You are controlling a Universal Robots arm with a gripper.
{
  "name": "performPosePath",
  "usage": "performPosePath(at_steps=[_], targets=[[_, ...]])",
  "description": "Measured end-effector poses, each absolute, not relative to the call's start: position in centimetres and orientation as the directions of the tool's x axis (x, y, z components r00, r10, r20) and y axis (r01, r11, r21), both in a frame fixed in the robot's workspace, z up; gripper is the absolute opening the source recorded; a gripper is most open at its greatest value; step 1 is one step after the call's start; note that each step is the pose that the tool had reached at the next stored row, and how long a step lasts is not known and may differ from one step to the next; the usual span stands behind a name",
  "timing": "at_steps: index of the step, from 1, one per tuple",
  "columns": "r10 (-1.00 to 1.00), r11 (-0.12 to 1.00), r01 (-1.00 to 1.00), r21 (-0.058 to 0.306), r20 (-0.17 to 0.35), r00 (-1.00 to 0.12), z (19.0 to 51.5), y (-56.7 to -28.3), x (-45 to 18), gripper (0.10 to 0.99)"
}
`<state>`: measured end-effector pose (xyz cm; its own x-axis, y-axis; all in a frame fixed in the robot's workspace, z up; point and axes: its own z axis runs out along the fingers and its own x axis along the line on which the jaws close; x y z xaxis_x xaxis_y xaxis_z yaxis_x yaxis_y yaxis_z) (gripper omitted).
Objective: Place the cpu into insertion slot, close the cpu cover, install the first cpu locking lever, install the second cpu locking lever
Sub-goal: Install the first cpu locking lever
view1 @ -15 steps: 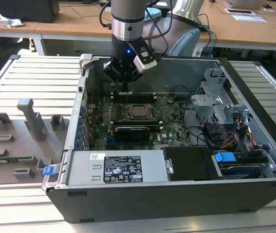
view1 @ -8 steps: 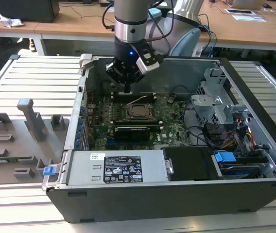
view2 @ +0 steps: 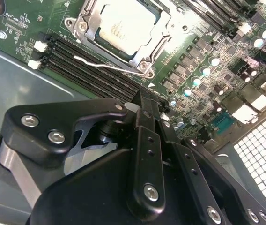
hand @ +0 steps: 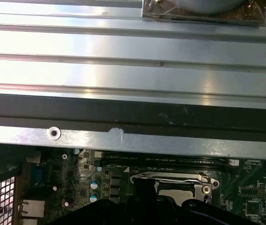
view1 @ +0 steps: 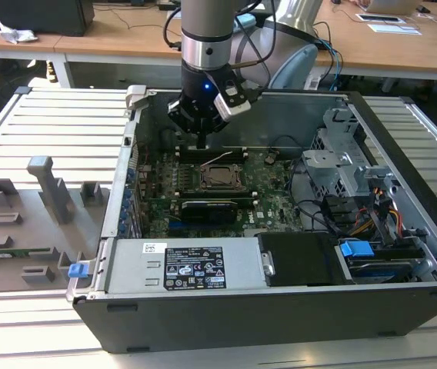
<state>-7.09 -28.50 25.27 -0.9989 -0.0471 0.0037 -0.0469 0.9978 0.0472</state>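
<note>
The exterior view takes in the whole open computer case (view1: 280, 307) lying on a slatted aluminium table (view1: 41, 123), with a grey tray of fixtures (view1: 18, 231) at the exterior view's left. There the gripper (view1: 201, 141) hangs over the motherboard (view1: 268, 192), and its fingers look pressed together with nothing between them. The second wrist view gives the detail that the wider picture lacks. One cpu (view2: 126, 26) sits with its silver top upward in the one insertion slot (view2: 116, 48). One cpu cover (view2: 85, 24) lies flat around it as a metal frame. One thin wire locking lever (view2: 106, 65) stands out loose from the frame's corner over the memory slots (view2: 72, 54), and I cannot make out a second lever. Two white clips (view2: 39, 46) mark the ends of those slots. The first wrist view adds the case wall (hand: 123, 140) and the table slats beyond it, with the cover's edge (hand: 170, 177) just past the dark gripper body (hand: 147, 208). The cpu lies near the gripper but apart from it. In the second wrist view the memory slots run between the fingertips and the socket. In the exterior view the cpu (view1: 220, 177) sits below the fingertips and slightly toward the exterior view's right.
</note>
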Motion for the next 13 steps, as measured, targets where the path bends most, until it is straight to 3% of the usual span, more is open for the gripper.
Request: performPosePath(at_steps=[7,13], targets=[[-0.047,0.998,-0.047,0.048,0.003,-0.999,24.3,-28.6,-7.1,0.106],[-0.047,0.995,-0.047,0.087,0.002,-0.999,23.7,-29.5,-7.1,0.106]])
